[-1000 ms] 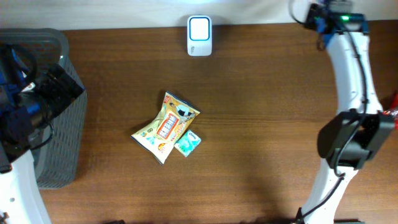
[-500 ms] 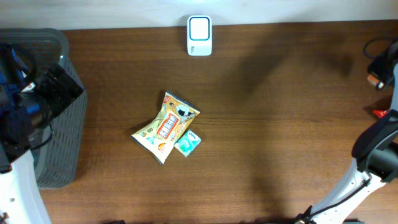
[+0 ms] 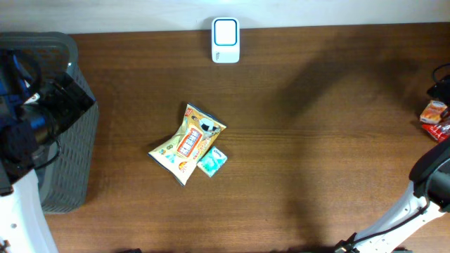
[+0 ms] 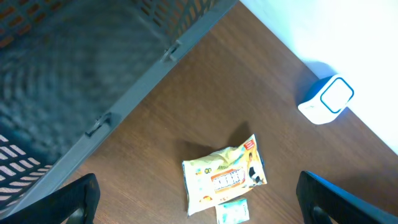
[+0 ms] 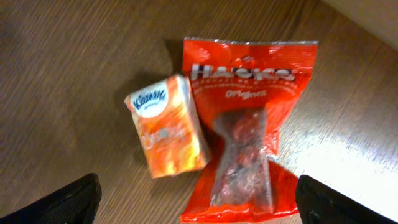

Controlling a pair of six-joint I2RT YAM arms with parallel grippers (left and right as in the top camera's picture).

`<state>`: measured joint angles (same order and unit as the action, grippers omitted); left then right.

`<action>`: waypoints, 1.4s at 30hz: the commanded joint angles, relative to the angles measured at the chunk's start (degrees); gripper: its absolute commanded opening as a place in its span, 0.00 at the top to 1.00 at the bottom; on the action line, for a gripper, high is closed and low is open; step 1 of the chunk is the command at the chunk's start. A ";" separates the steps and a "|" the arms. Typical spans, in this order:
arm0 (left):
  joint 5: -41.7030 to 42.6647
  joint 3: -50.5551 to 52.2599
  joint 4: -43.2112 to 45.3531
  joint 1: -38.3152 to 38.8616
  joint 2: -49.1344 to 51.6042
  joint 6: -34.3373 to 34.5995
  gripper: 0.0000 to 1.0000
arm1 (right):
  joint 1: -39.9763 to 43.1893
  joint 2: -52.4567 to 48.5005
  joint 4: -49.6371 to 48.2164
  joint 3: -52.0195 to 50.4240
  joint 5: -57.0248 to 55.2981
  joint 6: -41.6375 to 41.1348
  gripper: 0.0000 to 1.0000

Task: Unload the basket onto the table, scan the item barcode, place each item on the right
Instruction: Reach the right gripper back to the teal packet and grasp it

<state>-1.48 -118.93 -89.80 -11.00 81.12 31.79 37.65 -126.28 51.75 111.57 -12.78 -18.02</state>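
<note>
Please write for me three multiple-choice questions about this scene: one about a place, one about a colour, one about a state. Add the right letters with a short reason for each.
1. Where does the white scanner stand?
A. In the middle of the table.
B. At its far edge, beyond the yellow snack bag.
C. On top of that bag.

2. What colour is the tissue pack beside the red sweets bag?
A. Blue.
B. Green.
C. Orange.

3. How is the right pincer?
A. Open, holding nothing.
B. Shut on the tissue pack.
C. Shut on the sweets bag.

Answers: B, the overhead view shows it at the wood's far edge; C, the right wrist view shows orange wrapping; A, its fingertips stand wide apart and grip nothing.
</note>
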 commanded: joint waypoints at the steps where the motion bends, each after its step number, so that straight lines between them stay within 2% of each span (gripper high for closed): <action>1: 0.22 0.02 0.07 -0.15 -0.09 0.52 0.01 | -1.84 5.55 -1.25 1.73 4.57 -0.26 0.01; 5: 0.22 0.02 0.07 -0.15 -0.09 0.52 0.01 | -4.31 15.23 -3.15 1.88 18.05 -0.26 0.01; 8: 0.22 0.02 0.07 -0.15 -0.09 0.52 0.01 | -7.26 21.84 -2.51 1.88 37.62 -0.22 0.01; 9: 0.22 0.02 0.07 -0.15 -0.09 0.52 0.01 | -9.38 23.21 -1.90 1.88 45.44 1.49 0.01; 12: 0.22 0.02 0.07 -0.15 -0.09 0.52 0.01 | -15.85 23.67 3.93 1.86 55.98 6.69 0.01; 14: 0.22 0.02 0.07 -0.15 -0.09 0.52 0.01 | -21.81 22.71 12.11 1.84 55.82 10.71 0.01; 17: 0.22 0.02 0.07 -0.15 -0.09 0.52 0.01 | -31.65 20.04 24.30 1.44 55.63 21.46 0.01; 19: 0.22 0.02 0.07 -0.15 -0.09 0.52 0.01 | -37.46 18.40 29.14 0.22 55.41 26.75 0.01; 22: 0.22 0.02 0.07 -0.15 -0.09 0.55 0.01 | -46.23 16.13 30.84 -4.28 52.57 24.26 0.01; 26: 0.22 0.02 0.07 -0.15 -0.09 0.52 0.01 | -54.18 15.26 24.96 -12.04 48.87 22.03 0.01; 30: 0.22 0.02 0.07 -0.15 -0.09 0.52 0.01 | -61.83 15.26 17.77 -18.60 36.59 22.51 0.03; 32: 0.22 0.02 0.07 -0.15 -0.09 0.52 0.01 | -65.18 15.26 12.63 -21.27 31.87 22.49 0.19; 34: 0.22 0.02 0.07 -0.15 -0.09 0.55 0.01 | -68.13 15.26 6.99 -24.00 31.32 22.51 0.30; 39: 0.22 0.02 0.07 -0.15 -0.09 0.52 0.01 | -74.42 15.21 -15.28 -33.55 31.34 21.35 0.34; 42: 0.22 0.02 0.07 -0.15 -0.09 0.52 0.01 | -75.23 15.19 -23.67 -37.86 31.36 16.87 0.43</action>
<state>-1.48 -118.93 -89.80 -11.00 81.12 31.79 -37.17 -111.33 31.14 76.86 19.90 2.74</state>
